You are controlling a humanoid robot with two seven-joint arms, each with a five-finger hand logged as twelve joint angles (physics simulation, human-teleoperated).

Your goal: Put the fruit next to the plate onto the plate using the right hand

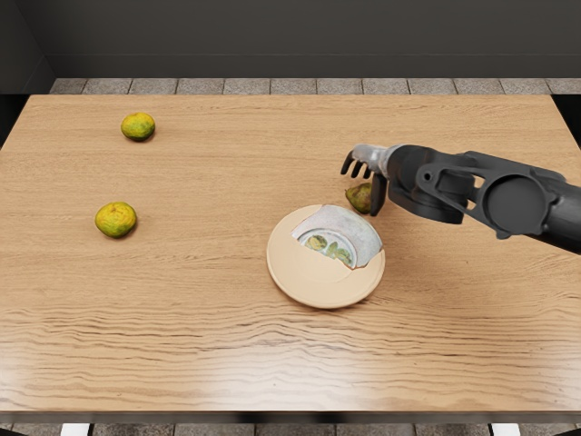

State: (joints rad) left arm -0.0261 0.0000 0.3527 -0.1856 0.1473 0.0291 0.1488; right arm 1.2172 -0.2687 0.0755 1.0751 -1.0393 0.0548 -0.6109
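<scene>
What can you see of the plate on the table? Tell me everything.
The plate is round, shallow and tan, with a matte look. It lies flat on the wooden table, right of centre. A grey-white piece with a yellow-green pattern covers its upper right part. A greenish fruit sits just beyond that rim, too close to tell if they touch. The right hand hangs over the fruit, clear of the plate.

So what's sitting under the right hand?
A greenish fruit on the table, just beyond the plate. The right hand covers its right side, hiding any contact.
</scene>
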